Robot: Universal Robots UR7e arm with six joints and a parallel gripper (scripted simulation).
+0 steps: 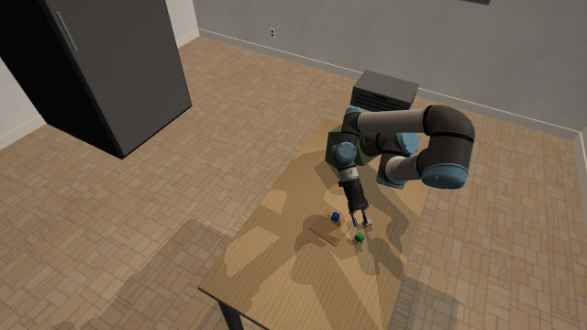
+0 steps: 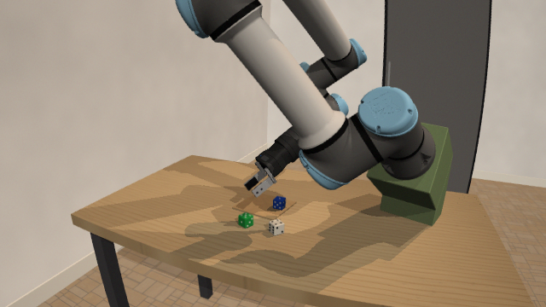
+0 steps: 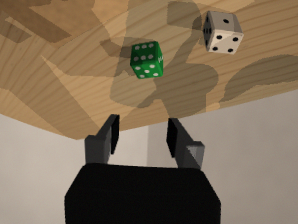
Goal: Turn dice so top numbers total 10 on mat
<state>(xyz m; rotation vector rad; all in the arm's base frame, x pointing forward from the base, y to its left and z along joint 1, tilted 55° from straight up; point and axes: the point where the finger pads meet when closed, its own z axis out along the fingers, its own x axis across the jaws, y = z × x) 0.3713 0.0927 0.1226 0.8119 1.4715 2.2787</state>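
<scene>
A blue die point(image 1: 336, 216) point(image 2: 279, 203) rests on the thin brown mat point(image 1: 326, 232) point(image 2: 261, 208), near its edge; its top number is too small to read. A green die point(image 1: 359, 237) point(image 2: 246, 220) point(image 3: 146, 60) lies flat on the table off the mat; its upper face appears to be 5, with a 6 on one side. A white die point(image 1: 367, 224) point(image 2: 276, 227) point(image 3: 222, 32) lies flat off the mat; its upper face appears to be 4, with a 1 on one side. My gripper point(image 1: 360, 225) point(image 2: 252, 190) point(image 3: 143, 128) is open and empty, tilted above the dice.
The wooden table point(image 1: 257, 275) point(image 2: 149, 205) carries my arm's green base block point(image 2: 439, 170) at its far end. A dark cabinet point(image 1: 124, 69) and a low grey unit point(image 1: 387, 87) stand off the table. Arm shadows fall across the dice area.
</scene>
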